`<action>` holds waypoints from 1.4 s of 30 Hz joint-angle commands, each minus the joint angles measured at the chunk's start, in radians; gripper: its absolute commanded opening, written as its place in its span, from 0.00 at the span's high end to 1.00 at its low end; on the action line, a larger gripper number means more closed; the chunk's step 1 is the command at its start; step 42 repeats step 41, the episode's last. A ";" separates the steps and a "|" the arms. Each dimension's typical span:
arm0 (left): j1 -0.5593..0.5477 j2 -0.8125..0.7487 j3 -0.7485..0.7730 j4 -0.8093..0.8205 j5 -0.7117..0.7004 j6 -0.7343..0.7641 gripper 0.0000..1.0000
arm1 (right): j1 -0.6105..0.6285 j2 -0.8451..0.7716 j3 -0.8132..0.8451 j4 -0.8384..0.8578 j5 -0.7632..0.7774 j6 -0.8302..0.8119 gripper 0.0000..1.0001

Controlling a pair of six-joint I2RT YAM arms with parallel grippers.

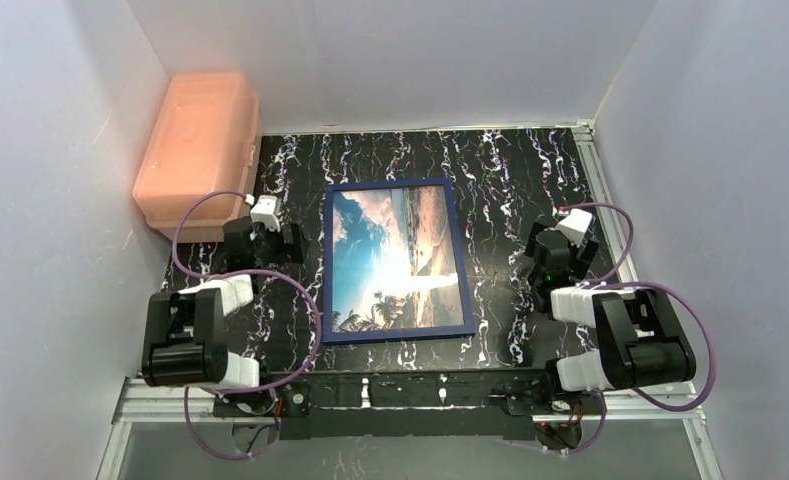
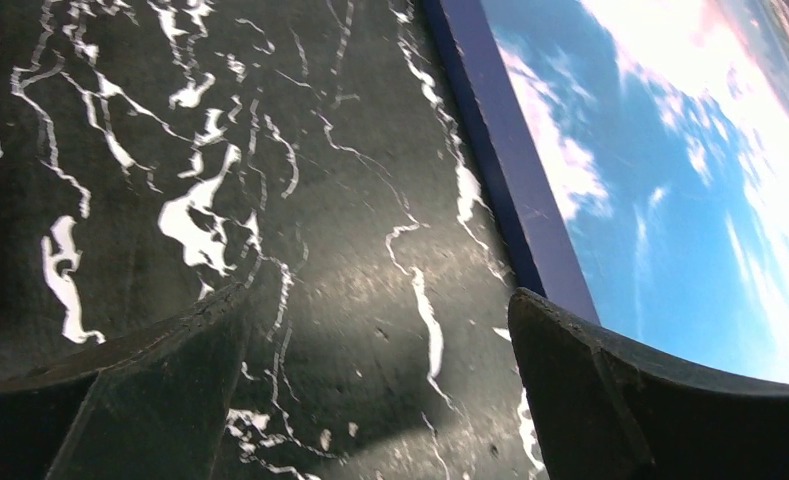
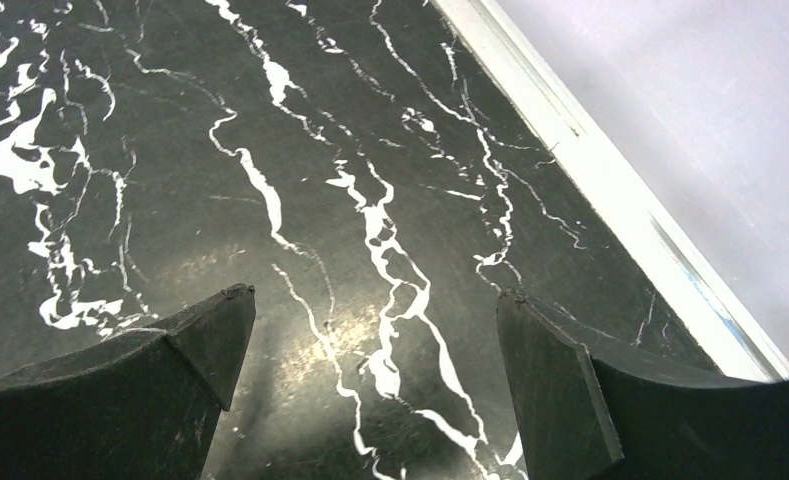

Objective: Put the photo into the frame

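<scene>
Cameras one by one, top one first: the frame [image 1: 397,335] lies flat in the middle of the black marble table [image 1: 500,170], navy border facing up. The photo [image 1: 395,255] (beach, blue sky, big white clouds) shows inside that border. The left gripper [image 1: 270,235] sits just left of the frame's left side. The right gripper [image 1: 557,255] is off on the other side, well apart from the frame. An orange-pink lidded bin [image 1: 198,150] sits in the back-left corner against the wall.

Left wrist cam: both dark fingers [image 2: 160,400] are spread wide with nothing between them, just bare marble underneath. The frame's navy edge runs right next to the right-hand finger, and the sky part of the print fills the top right. A sliver of pink shows at the left edge (probably the bin, can't really tell).

Right wrist cam: same deal, fingers [image 3: 630,410] wide apart and holding nothing, over bare tabletop. A white rail [image 3: 590,150] runs along the table edge with the pale wall [image 3: 700,70] behind it.
</scene>
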 commanded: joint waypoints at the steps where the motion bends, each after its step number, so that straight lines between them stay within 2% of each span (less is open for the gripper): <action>1: 0.011 0.062 -0.025 0.191 -0.098 -0.020 0.01 | -0.053 -0.019 -0.027 0.197 -0.059 -0.023 0.01; 8: 0.017 0.056 -0.125 0.352 -0.171 -0.059 0.02 | -0.069 0.009 -0.040 0.241 -0.107 -0.031 0.01; 10: 0.016 0.115 -0.223 0.616 -0.220 -0.089 0.02 | -0.069 0.048 -0.038 0.279 -0.171 -0.064 0.01; 12: 0.015 0.072 -0.229 0.555 -0.241 -0.086 0.02 | -0.069 0.095 -0.060 0.356 -0.246 -0.106 0.01; 14: 0.014 0.105 -0.195 0.535 -0.279 -0.104 0.01 | -0.066 0.181 -0.104 0.494 -0.338 -0.155 0.01; 15: 0.012 0.097 -0.184 0.503 -0.272 -0.098 0.01 | -0.063 0.231 -0.129 0.621 -0.417 -0.207 0.01; 16: 0.013 0.091 -0.182 0.494 -0.270 -0.097 0.01 | -0.045 0.228 -0.134 0.642 -0.451 -0.239 0.01; 17: 0.013 0.093 -0.183 0.499 -0.271 -0.097 0.01 | -0.039 0.201 -0.113 0.552 -0.443 -0.236 0.01; 19: 0.013 0.091 -0.186 0.503 -0.263 -0.092 0.02 | -0.053 0.251 -0.038 0.485 -0.408 -0.205 0.01; 20: 0.013 0.090 -0.184 0.502 -0.241 -0.084 0.02 | -0.076 0.226 -0.032 0.421 -0.440 -0.189 0.01; 22: 0.011 0.099 -0.174 0.497 -0.212 -0.070 0.01 | -0.089 0.236 -0.043 0.481 -0.463 -0.188 0.01; 24: 0.011 0.095 -0.176 0.493 -0.208 -0.070 0.01 | -0.089 0.215 -0.047 0.431 -0.461 -0.184 0.01; 26: 0.010 0.094 -0.177 0.494 -0.207 -0.069 0.01 | -0.090 0.231 -0.050 0.478 -0.466 -0.187 0.01; 29: 0.010 0.094 -0.178 0.493 -0.207 -0.070 0.01 | -0.089 0.221 -0.042 0.438 -0.463 -0.190 0.01; 34: 0.009 0.100 -0.169 0.484 -0.212 -0.067 0.01 | -0.090 0.228 -0.048 0.463 -0.465 -0.189 0.01; 42: -0.032 0.090 -0.159 0.448 -0.288 -0.048 0.01 | -0.089 0.230 -0.048 0.466 -0.466 -0.188 0.01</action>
